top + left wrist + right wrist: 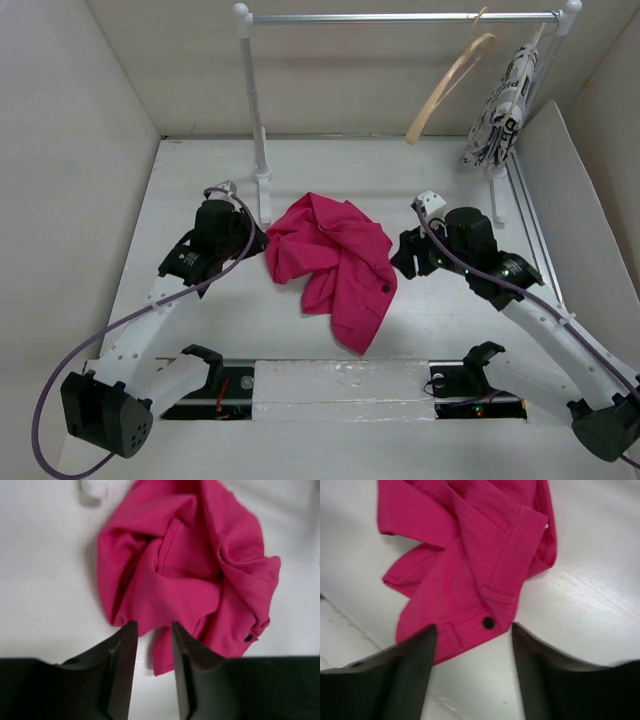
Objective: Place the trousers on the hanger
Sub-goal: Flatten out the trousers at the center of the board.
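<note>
Mid-table: left gripper (154,636), jaws drawn almost together with only a slim gap and nothing between them, poised at the left fringe of the trousers (335,262); right gripper (472,640), jaws parted and empty, hovering over the waistband corner with its dark button (489,623). Centre: trousers lying crumpled in a heap on the white table (450,335), between the two grippers. Behind: left post (257,120) of the white rail (400,17), its foot just beside the heap's far left edge. Farthest: wooden hanger (447,87) hooked on the rail, bare, well apart from the trousers; black-and-white patterned garment (498,115) hanging just to its right.
</note>
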`<state>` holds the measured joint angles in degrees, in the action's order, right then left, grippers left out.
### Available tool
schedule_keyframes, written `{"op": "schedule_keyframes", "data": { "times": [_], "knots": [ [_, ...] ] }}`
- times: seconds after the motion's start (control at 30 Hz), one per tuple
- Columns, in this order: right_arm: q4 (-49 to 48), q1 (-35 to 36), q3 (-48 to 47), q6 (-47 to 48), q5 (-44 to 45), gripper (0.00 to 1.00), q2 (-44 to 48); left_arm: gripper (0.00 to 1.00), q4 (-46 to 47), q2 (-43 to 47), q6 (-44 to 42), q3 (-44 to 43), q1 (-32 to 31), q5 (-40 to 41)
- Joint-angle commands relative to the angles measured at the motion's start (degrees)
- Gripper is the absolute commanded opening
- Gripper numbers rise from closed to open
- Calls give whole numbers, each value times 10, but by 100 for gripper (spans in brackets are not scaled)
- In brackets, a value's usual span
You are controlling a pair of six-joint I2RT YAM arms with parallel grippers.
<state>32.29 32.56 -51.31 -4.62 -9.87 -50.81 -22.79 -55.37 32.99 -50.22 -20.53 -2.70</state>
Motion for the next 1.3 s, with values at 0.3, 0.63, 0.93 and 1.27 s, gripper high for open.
{"op": "schedule_keyframes", "data": {
  "times": [0.3, 0.63, 0.93, 1.27],
  "knots": [
    [-215, -66, 84, 9, -130, 88, -166, 83, 181, -92, -11, 139, -2, -83],
    [-313, -72, 105, 5, -140, 59, -256, 77, 323, -273, 1, 116, 3, -128],
    [-234, -78, 81, 14, -106, 0, -157, 0, 283, -252, 34, 91, 23, -65],
    [99, -97, -194, 29, 87, 0, 59, 0, -9, 33, -35, -153, 30, 184]
  ]
}}
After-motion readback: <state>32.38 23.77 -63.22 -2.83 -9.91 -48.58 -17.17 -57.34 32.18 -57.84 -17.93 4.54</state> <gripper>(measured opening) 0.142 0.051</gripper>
